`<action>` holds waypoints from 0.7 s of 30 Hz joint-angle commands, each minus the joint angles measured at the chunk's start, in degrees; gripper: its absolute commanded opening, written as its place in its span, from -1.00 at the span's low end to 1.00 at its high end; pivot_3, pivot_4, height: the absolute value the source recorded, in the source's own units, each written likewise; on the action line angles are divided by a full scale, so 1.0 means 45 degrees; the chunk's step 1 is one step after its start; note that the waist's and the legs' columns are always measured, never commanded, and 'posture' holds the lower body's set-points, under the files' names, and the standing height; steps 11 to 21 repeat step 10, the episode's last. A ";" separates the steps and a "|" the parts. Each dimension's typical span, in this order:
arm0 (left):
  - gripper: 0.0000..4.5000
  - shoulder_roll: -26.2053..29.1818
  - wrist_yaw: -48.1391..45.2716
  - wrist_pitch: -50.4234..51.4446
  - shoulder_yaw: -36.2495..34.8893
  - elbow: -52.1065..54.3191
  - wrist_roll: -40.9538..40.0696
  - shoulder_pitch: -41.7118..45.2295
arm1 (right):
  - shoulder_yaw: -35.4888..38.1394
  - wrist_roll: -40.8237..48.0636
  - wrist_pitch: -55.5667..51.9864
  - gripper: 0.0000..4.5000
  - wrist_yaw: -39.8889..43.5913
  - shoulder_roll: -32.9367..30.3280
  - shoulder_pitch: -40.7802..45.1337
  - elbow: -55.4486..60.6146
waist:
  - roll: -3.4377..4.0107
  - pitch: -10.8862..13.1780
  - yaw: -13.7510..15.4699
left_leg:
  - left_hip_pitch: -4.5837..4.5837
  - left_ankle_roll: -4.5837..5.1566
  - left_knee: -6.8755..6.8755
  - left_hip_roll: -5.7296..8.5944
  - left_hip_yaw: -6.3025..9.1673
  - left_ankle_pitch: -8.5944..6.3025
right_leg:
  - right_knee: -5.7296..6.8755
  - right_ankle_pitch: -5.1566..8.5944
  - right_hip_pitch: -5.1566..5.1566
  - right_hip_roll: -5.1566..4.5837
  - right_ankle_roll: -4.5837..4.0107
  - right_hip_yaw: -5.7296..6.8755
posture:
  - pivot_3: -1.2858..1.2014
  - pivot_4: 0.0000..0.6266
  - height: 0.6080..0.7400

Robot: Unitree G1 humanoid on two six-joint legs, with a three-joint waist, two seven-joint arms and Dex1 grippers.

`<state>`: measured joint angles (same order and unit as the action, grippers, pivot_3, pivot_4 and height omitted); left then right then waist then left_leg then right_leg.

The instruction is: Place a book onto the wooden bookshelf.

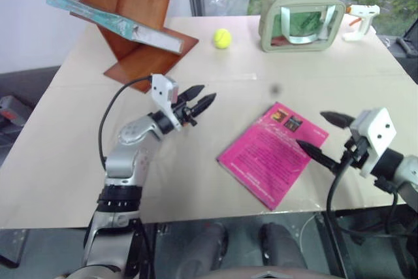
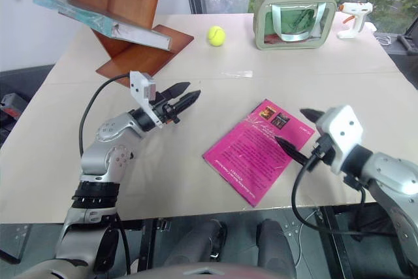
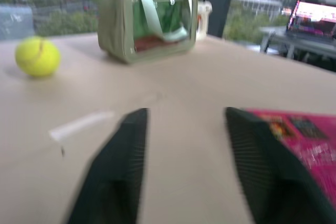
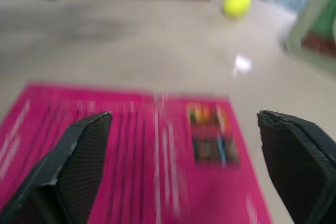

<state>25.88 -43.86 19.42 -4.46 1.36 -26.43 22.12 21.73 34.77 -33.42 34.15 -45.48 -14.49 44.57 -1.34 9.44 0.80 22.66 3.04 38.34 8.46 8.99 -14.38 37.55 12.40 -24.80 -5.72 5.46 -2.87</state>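
At least three books (image 1: 114, 21), one wooden bookshelf (image 1: 140, 4)

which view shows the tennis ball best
The left wrist view: the tennis ball looks largest there, alone on the table. Both head views show it small, far back. The right wrist view has it as a small blur.
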 commanded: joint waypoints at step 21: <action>0.98 0.3744 -0.1984 0.0309 -0.2042 0.1803 -0.0256 -0.3784 | 0.5133 -0.0346 0.0894 1.00 0.2292 0.0672 -0.4284 0.0403 | 0.0111 0.0007 0.0014 | -0.0212 0.0019 -0.0049 -0.0100 -0.0033 -0.0092 | -0.0169 0.0036 0.0255 0.0052 0.0046 0.0012 | 0.03 -0.52 1.00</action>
